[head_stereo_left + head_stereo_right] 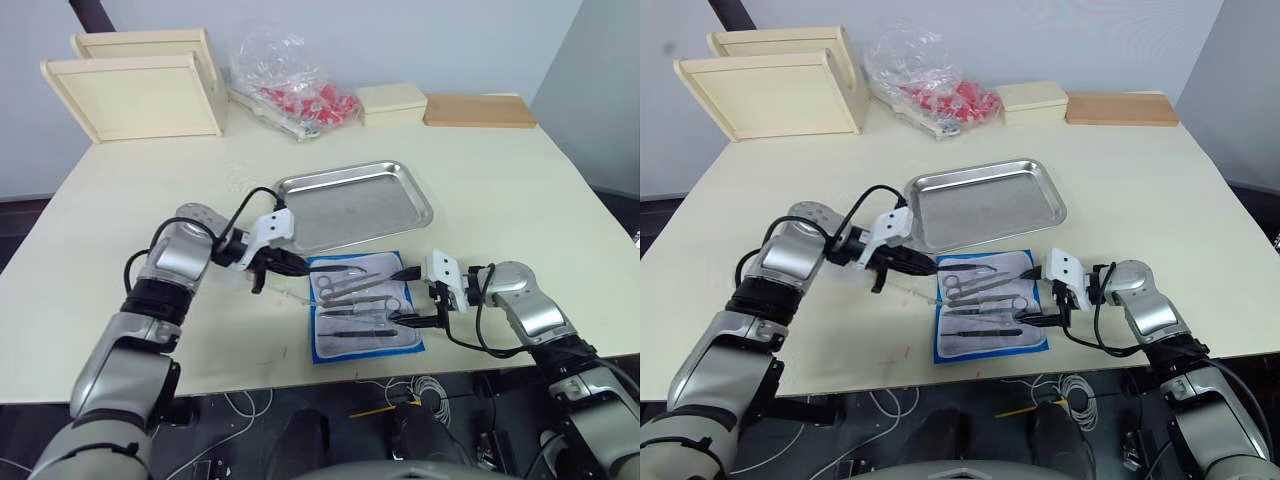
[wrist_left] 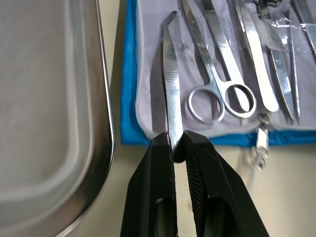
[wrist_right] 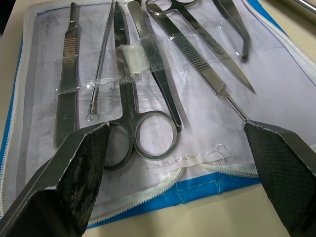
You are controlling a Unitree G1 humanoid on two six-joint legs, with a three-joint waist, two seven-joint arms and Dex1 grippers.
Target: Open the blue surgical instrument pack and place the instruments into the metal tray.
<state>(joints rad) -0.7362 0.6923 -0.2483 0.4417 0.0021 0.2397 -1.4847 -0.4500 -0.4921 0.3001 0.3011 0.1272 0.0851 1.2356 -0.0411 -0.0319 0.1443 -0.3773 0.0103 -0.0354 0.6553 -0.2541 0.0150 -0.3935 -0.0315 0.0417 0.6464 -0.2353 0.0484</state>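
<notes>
Pack lies open near table's front edge with instruments on its lining, right gripper spread wide at its right end, left gripper pinching curved forceps, empty tray just behind.

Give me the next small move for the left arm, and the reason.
Probably lift the bent-tip forceps clear of the open blue pack and carry it over the metal tray. The left tool is already shut on its end, and the tray sits right beside the pack with nothing in it.
</notes>
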